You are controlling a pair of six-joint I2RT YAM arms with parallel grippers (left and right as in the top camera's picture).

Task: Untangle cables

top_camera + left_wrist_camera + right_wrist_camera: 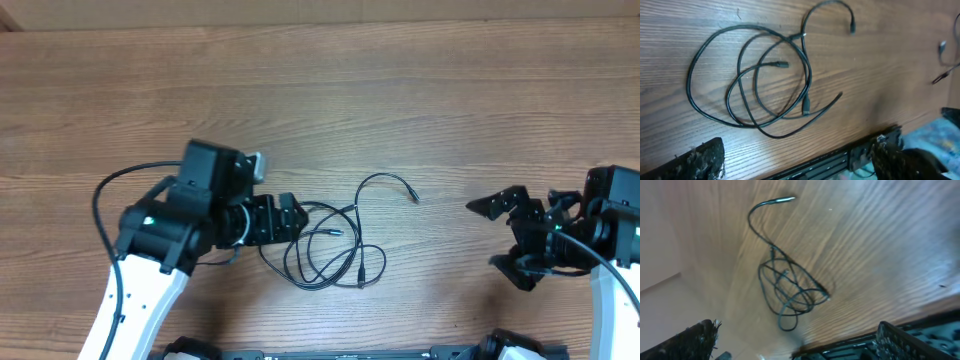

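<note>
status: untangling not begun, by my read. the cables (325, 250) lie as one bunch on the table (400, 80): two thin black cords looped through each other, several crossings, neither pulled clear. all of it is left: pick one cord, draw it out of the loops, lay the two apart.

left gripper (297, 217): jaws wide, empty. it sits just beside the bunch's left edge. from overhead i can't tell whether a fingertip touches the outermost loop. the left wrist view shows my fingers (700, 160) low in frame, bare wood between them, loops ahead, nothing pinched.

right gripper (482, 235): also spread wide, holding and touching nothing. it is well to the right of the bunch.

the bunch, from my left fingers outward: first the big outer loop, then smaller loops overlapping inside it. one plug (781, 64) lies inside them, a second plug (805, 106) at the bunch's right side. farthest out, a single tail arcs from the bunch and ends in a free plug (852, 27).

that tail looks like the easiest grab, probably for the right arm. risk: pulling it may tighten the crossings.
</note>
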